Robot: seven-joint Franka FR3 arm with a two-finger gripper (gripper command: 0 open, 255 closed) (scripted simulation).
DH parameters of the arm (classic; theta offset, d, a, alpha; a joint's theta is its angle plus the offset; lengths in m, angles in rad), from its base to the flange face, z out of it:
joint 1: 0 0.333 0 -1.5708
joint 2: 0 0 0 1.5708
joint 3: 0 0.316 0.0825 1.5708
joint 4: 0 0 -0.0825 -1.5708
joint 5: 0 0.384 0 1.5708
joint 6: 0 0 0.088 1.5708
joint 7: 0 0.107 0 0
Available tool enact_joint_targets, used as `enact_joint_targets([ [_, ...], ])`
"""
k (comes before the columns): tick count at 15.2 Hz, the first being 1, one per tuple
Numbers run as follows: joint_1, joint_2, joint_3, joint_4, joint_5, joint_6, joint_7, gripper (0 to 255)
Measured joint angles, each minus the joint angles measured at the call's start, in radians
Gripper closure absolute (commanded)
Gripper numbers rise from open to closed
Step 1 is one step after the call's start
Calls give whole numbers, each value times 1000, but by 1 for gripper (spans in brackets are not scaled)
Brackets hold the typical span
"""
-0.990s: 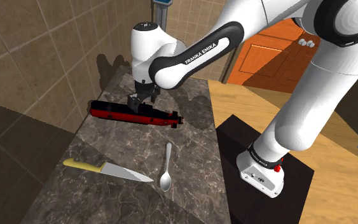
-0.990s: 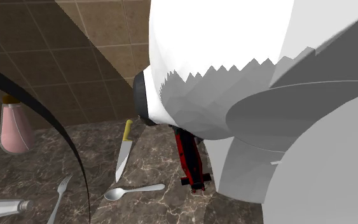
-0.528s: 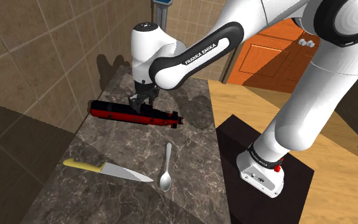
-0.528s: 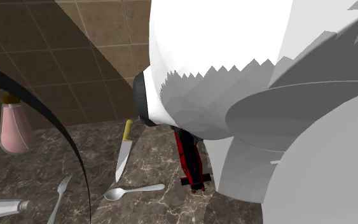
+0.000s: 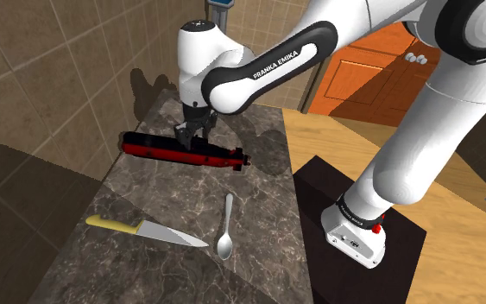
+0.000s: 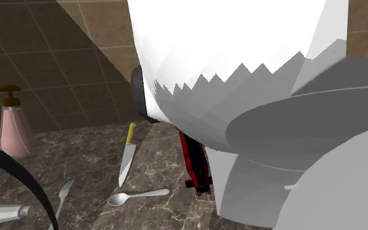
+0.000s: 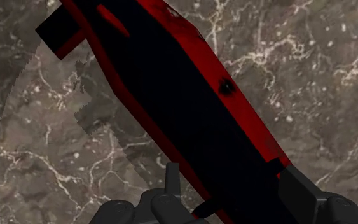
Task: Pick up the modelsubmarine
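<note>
The model submarine (image 5: 180, 153) is a long red and black hull held just above the dark marbled counter (image 5: 146, 268), near the tiled wall. My black gripper (image 5: 190, 136) comes down on its middle from above and is shut on it. In the wrist view the submarine (image 7: 171, 89) runs diagonally away from the gripper (image 7: 234, 207), and one fingertip (image 7: 301, 194) presses against its side. In the second exterior view the white arm hides most of the submarine (image 6: 195, 163); its red and black end shows beside the arm.
A yellow-handled knife (image 5: 144, 227) and a spoon (image 5: 226, 229) lie on the counter nearer the front. The second exterior view also shows a fork (image 6: 61, 201), a shaker (image 6: 6, 213) and a pink soap dispenser (image 6: 16, 125). The tiled wall (image 5: 51, 60) borders the counter.
The fingers have gone from open to shut on the submarine's middle. The arm has risen slightly since then, and the submarine sits a touch higher in the shoulder view.
</note>
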Motion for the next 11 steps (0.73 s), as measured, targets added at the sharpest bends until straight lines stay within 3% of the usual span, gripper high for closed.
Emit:
enact_joint_targets([
  [11,-6,-77,6,62,54,-128,-44,255],
])
